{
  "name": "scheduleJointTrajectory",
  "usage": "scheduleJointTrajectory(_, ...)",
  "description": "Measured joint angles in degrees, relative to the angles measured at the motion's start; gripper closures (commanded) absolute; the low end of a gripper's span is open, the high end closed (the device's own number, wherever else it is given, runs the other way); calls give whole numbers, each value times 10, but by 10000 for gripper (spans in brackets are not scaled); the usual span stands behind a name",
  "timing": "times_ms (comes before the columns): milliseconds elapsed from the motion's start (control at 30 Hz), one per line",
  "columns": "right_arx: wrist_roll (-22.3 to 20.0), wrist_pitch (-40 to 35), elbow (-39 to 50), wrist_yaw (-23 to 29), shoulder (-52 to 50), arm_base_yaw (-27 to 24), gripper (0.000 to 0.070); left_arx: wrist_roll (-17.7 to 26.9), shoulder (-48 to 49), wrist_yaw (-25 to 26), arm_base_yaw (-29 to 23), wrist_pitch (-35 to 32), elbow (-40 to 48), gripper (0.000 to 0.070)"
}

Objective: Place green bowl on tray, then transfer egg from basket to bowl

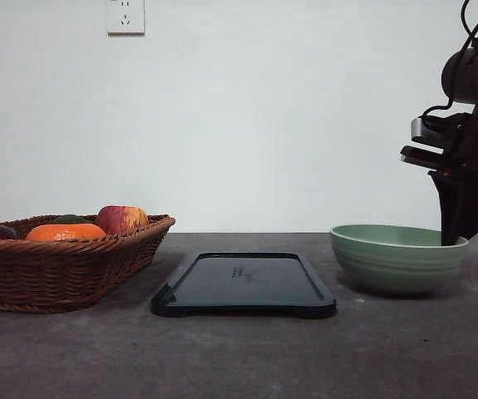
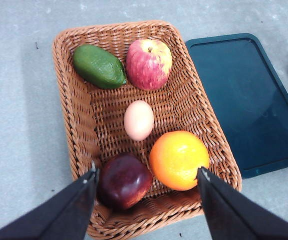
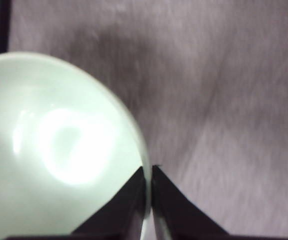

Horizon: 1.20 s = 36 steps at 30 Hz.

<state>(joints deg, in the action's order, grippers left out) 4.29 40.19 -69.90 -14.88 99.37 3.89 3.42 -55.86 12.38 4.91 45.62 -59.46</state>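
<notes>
The green bowl (image 1: 396,256) rests on the table right of the dark tray (image 1: 243,284). My right gripper (image 1: 453,238) reaches down at the bowl's right rim; up close its two fingers are shut on the rim of the green bowl (image 3: 58,150), one inside and one outside, my right gripper (image 3: 148,172) pinching the thin edge. The wicker basket (image 1: 56,258) stands at the left. Seen from above, the egg (image 2: 138,120) lies in the middle of the basket (image 2: 78,115), and my left gripper (image 2: 146,180) hangs open above the basket's near end.
In the basket lie an apple (image 2: 149,63), a green avocado (image 2: 99,66), an orange (image 2: 179,160) and a dark red fruit (image 2: 124,180). The tray (image 2: 249,100) lies just beside the basket. A wall socket (image 1: 125,16) sits on the white wall behind.
</notes>
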Motion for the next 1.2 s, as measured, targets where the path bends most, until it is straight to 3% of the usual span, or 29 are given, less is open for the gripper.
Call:
scheduleJointTrajectory(400,0,153,-180,1,-3,74,700,0,0,0,0,1,0,310)
scheduleJointTrajectory(800,13,135,-261,4,60,169,700,0,0,0,0,1,0,310)
scheduleJointTrajectory(1200,26,74,-267,16,153,197,700,-13,0,0,0,1,0,310)
